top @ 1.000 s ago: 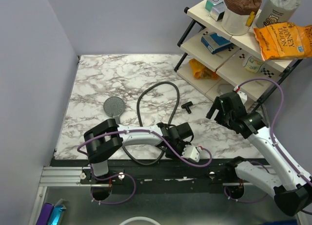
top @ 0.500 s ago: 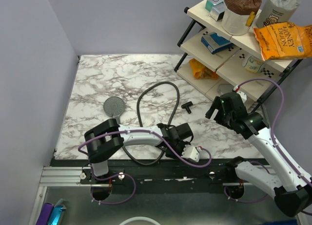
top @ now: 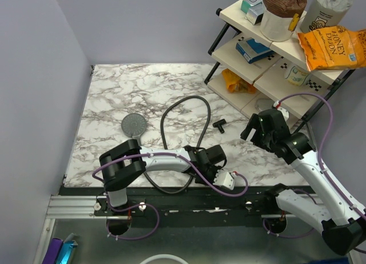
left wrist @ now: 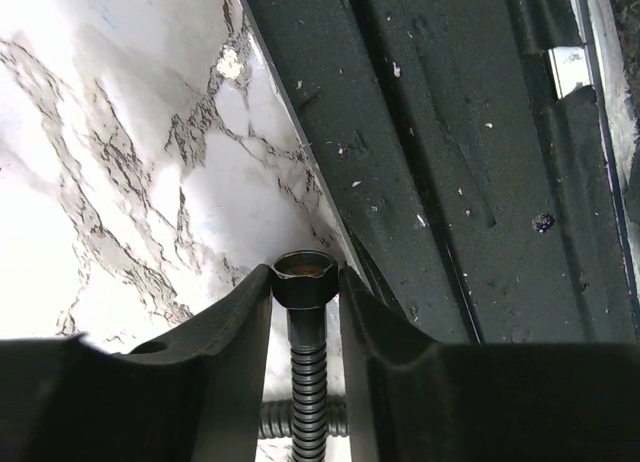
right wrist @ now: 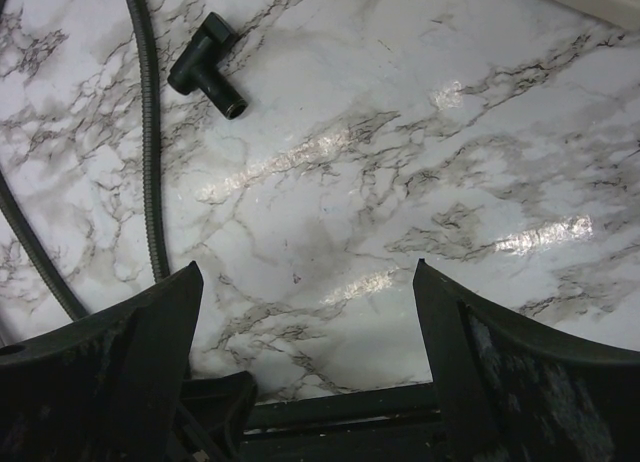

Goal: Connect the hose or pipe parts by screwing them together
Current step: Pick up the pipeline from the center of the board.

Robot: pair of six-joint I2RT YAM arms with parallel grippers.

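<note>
The dark grey shower head (top: 134,126) lies face up on the marble table (top: 114,92), its handle running under my left arm. The black hose (top: 189,98) loops across the middle of the table and back toward the front edge. Low at that edge, my left gripper (top: 224,174) has both fingers pressed against the flats of the hose's end nut (left wrist: 305,282), with the ribbed hose (left wrist: 308,382) trailing back between them. My right gripper (right wrist: 305,267) hangs wide open over bare marble at the right, holding nothing, with the hose (right wrist: 150,182) off to its left.
A small black T-shaped fitting (right wrist: 207,65) lies on the marble beyond the right gripper. A black-framed shelf rack (top: 274,52) with bags, boxes and cups stands at the back right. The black rail (left wrist: 450,182) runs just past the table's front edge.
The left gripper's jaws have drawn in onto the hose's end nut. The right arm has edged slightly left, still open.
</note>
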